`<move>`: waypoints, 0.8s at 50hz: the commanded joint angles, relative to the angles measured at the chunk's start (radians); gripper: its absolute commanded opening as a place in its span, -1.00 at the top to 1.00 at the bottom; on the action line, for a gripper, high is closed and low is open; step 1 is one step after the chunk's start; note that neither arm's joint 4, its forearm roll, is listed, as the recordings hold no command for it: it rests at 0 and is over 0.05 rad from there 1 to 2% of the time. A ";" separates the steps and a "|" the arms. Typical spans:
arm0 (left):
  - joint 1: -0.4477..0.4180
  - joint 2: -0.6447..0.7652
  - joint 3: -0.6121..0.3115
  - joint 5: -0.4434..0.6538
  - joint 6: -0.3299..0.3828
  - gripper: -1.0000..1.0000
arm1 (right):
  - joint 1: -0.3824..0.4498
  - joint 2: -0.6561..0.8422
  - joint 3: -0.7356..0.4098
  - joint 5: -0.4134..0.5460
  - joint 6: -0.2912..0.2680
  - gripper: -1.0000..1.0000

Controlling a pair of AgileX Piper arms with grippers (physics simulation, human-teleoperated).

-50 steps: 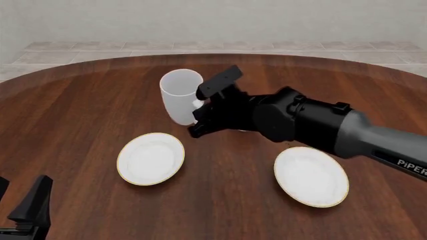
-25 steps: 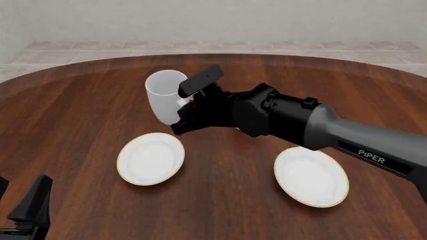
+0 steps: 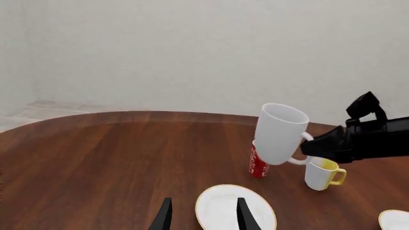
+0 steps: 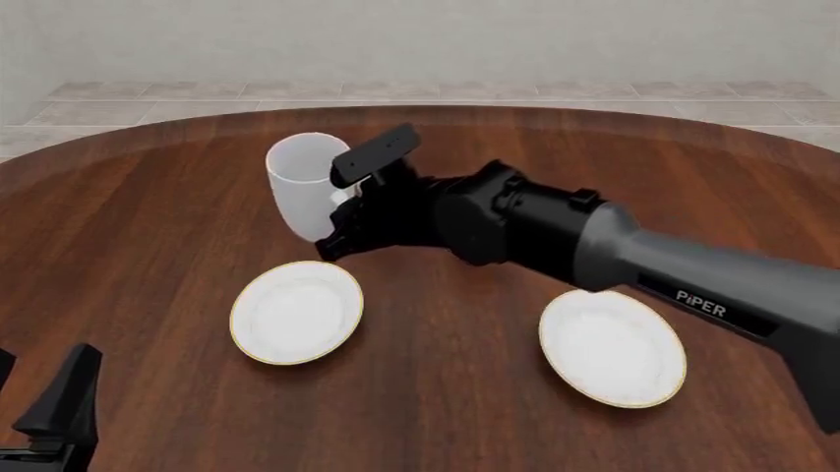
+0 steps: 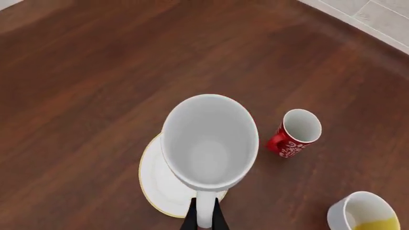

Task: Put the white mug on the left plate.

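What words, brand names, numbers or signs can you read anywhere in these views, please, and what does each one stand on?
"PiPER": white letters on the grey forearm of the right arm, front view.
The red cup bears a white pattern, but no letters can be made out in it.
No text shows on the white mug, the yellow-and-white mug, the left plate or the right plate.
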 commanded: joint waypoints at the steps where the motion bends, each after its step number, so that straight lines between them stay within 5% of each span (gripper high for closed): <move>1: 0.001 0.000 -0.001 0.000 -0.002 -1.00 | 0.031 0.010 -0.013 -0.011 0.047 1.00; 40: 0.011 0.000 -0.004 -0.001 -0.011 -1.00 | 0.056 0.120 -0.028 -0.095 0.034 1.00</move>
